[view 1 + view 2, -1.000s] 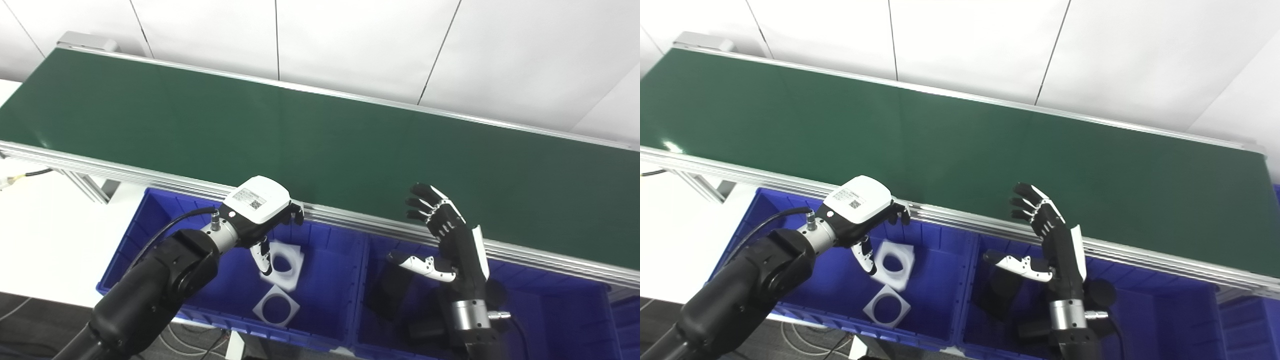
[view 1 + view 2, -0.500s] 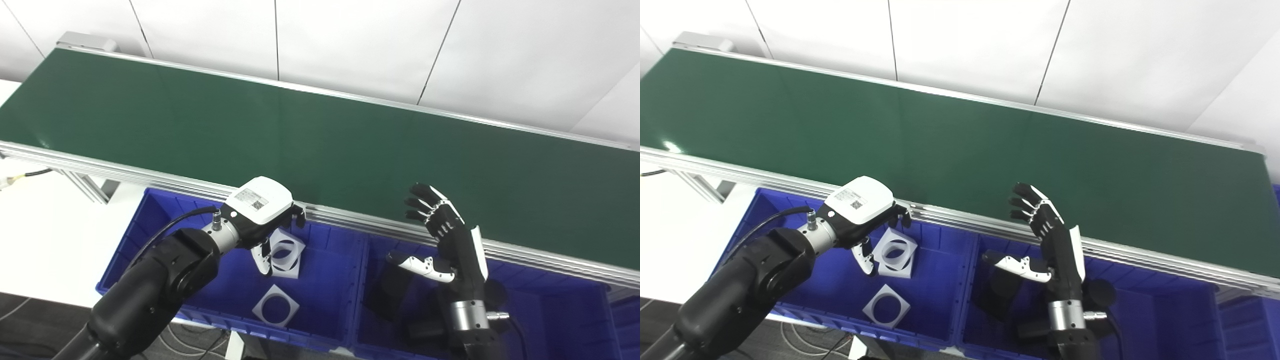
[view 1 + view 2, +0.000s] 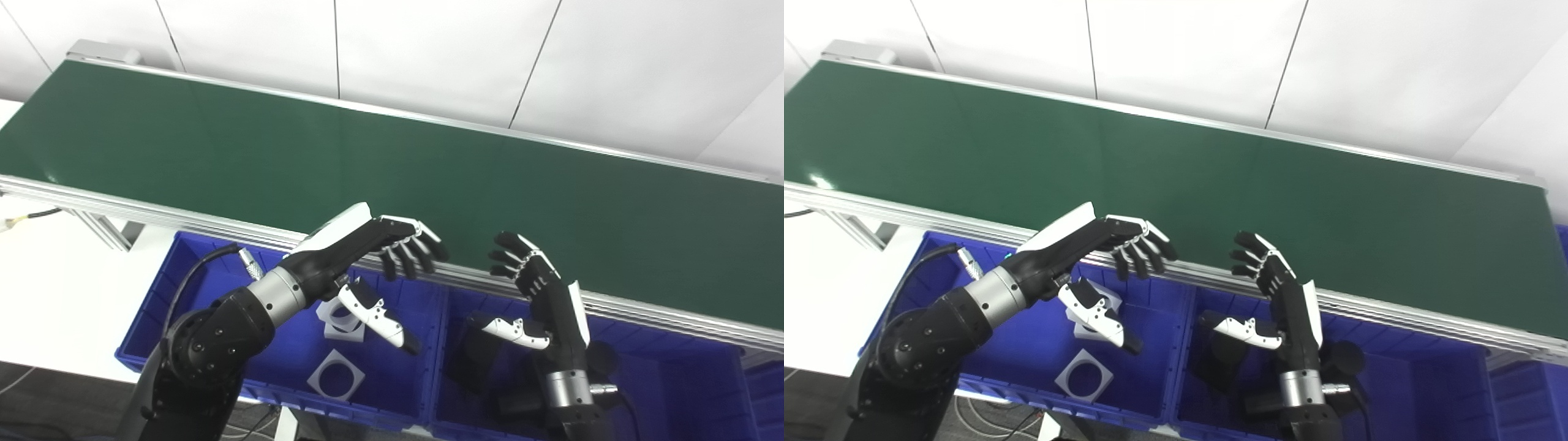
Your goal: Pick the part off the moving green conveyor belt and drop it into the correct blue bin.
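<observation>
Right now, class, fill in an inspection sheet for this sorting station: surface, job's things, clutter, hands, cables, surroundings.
Surface: green conveyor belt, nothing seen on it.
Job's things: three white square parts with round holes in the left blue bin; dark parts in the right blue bin.
Clutter: nothing seen.
Hands: left hand open over the left bin's far edge; right hand open above the right bin.
Cables: black cable at the left wrist; wires under the belt's left end.
Surroundings: white panelled wall.
</observation>
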You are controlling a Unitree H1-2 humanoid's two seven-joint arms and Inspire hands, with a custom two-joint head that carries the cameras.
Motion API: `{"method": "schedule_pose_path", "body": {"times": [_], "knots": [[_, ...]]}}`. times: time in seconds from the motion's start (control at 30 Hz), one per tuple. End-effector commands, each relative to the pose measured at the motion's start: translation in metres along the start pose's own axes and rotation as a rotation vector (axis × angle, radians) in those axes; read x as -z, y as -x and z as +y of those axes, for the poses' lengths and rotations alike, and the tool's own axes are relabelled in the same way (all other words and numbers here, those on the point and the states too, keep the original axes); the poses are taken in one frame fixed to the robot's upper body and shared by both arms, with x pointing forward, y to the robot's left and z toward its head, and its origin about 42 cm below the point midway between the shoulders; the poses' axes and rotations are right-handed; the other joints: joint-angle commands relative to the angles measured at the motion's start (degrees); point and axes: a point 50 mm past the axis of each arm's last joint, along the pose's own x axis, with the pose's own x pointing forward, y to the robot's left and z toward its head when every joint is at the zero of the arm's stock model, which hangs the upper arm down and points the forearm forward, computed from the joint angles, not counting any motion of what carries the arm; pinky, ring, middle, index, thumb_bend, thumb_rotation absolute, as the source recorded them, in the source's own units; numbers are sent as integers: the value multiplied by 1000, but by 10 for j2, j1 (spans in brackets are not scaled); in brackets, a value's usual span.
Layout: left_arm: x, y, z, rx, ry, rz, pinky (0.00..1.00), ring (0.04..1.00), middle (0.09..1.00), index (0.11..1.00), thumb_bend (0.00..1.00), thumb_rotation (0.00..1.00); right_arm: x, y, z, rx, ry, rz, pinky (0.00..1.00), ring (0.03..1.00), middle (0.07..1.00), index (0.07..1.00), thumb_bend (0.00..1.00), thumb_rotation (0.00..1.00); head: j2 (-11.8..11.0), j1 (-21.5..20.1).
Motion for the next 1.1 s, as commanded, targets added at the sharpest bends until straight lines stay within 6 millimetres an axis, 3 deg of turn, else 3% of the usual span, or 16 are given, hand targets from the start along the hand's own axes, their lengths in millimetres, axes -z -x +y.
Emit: {"method": "schedule_pose_path", "body": {"times": [0.0, 0.13, 0.2, 0.23, 0.27, 0.43, 0.57, 0.67, 1.07], "knots": [[-5, 1, 4, -58, 32, -50, 557, 632, 701, 726, 960, 162, -9, -9, 3, -6, 13, -85, 666, 764, 833, 795, 891, 257, -4, -20], [11, -5, 6, -137, 16, -105, 644, 707, 772, 779, 947, 215, -7, -9, 9, -8, 12, -78, 675, 770, 852, 792, 900, 288, -8, -77], [22, -9, 8, -175, -8, -124, 670, 750, 815, 808, 938, 198, -7, -10, 13, -10, 4, -76, 688, 779, 865, 794, 906, 297, -11, -121], [28, -11, 8, -200, -30, -129, 683, 764, 826, 816, 937, 187, -6, -11, 16, -10, 2, -75, 691, 780, 866, 794, 909, 301, -11, -121], [35, -13, 9, -221, -56, -132, 699, 783, 839, 818, 945, 176, -6, -12, 19, -11, 0, -74, 696, 781, 867, 795, 912, 312, -17, -169], [75, -26, 9, -296, -126, -164, 696, 795, 843, 808, 958, 107, -3, -18, 33, -6, 12, -65, 695, 781, 869, 794, 918, 331, -28, -230], [111, -32, 8, -311, -69, -161, 690, 789, 840, 798, 958, 118, -4, -19, 39, 18, 22, -65, 684, 769, 862, 793, 920, 319, -34, -247], [126, -33, 6, -316, -49, -154, 694, 801, 840, 801, 956, 113, -5, -19, 41, 31, 30, -70, 677, 759, 862, 799, 907, 303, -34, -247], [140, -41, -14, -284, -7, -160, 687, 783, 830, 785, 974, 114, -4, -12, 37, 38, 34, -64, 682, 755, 866, 801, 905, 306, -49, -216]]}}
